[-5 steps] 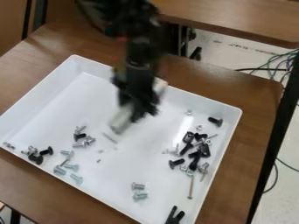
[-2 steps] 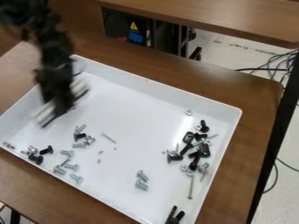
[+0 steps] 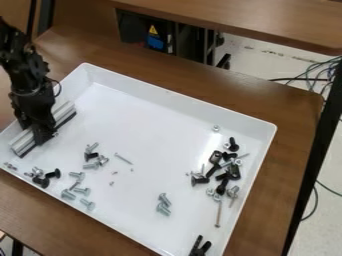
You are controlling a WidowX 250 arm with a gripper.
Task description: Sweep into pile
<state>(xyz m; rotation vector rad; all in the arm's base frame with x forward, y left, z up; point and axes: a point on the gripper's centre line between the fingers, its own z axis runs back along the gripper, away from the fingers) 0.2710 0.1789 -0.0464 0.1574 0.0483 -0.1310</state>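
Screws of silver and black metal are lying to the lower right in view from the black tool, which is gripping a long silver bar.

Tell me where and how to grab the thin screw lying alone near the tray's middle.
Grip the thin screw mid-shank, coming from straight above, closing across its length. It lies flat, slanting from upper left to lower right, with bare tray on both sides. The gripper would probably have to set down its bar first.
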